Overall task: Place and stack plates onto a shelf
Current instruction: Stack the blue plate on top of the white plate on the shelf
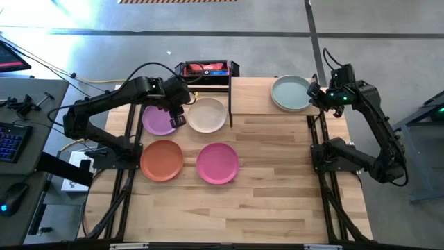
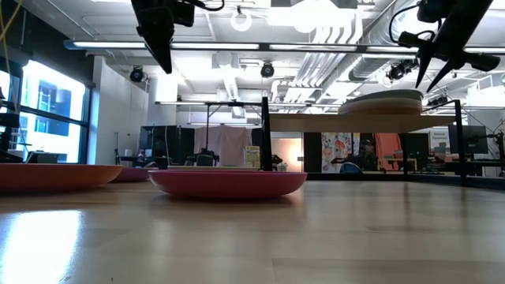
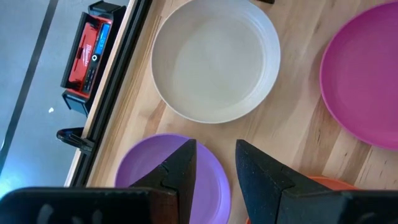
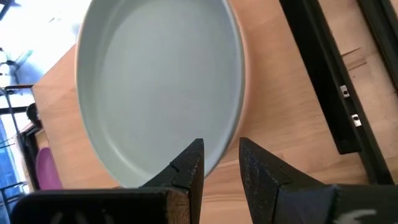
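Plates near: orange plate (image 1: 161, 160) and pink plate (image 1: 218, 163) lie side by side on the bench (image 1: 277, 201), nearest the viewer, both untouched.
Plates further back: purple plate (image 1: 159, 120) and cream-white plate (image 1: 207, 114) sit just beside each other, left of the shelf's post.
Left pincer: left pincer (image 1: 177, 119) hangs over the purple plate's right rim, fingers parted by a narrow gap, nothing between them.
Step in hand: probably working at the teal plate on the shelf with the right pincer.
Doing it well: move the fingers gently at the rim so the shallow plate does not tip or slide off the peach one.
Shelf: shelf (image 1: 257, 104) stands at the far right, carrying a pale teal plate (image 1: 290, 92) on top of a peach one whose edge just shows.
Right pincer: right pincer (image 1: 313, 92) works at the teal plate's right rim, slightly parted and empty.
Risk: the stack sits near the shelf's right edge, so a nudge there could slide it.
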